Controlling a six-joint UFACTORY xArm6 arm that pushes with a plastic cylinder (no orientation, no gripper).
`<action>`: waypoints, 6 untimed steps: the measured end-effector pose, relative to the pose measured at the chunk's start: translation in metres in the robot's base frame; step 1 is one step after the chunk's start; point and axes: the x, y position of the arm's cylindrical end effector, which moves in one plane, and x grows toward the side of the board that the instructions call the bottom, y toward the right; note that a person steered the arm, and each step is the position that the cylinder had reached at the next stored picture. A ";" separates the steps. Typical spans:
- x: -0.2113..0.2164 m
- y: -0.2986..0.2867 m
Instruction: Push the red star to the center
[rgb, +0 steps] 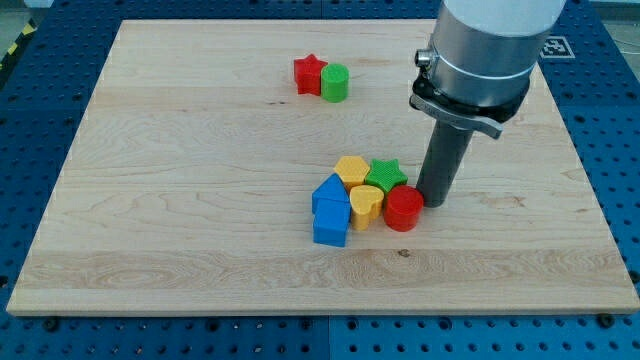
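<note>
The red star (309, 74) lies near the view's top, left of middle, touching a green cylinder (335, 83) on its right. My tip (434, 201) rests on the board right of the view's centre, far below and to the right of the red star. The tip stands right beside a red cylinder (404, 209), at its upper right, and right of a green star (386, 174).
A cluster sits near the centre: a yellow hexagon-like block (352, 170), a yellow heart (366, 204), and two blue blocks (331, 210) at its left. The wooden board (150, 200) lies on a blue perforated table.
</note>
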 end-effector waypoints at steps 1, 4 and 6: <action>-0.039 0.014; -0.236 -0.074; -0.214 -0.110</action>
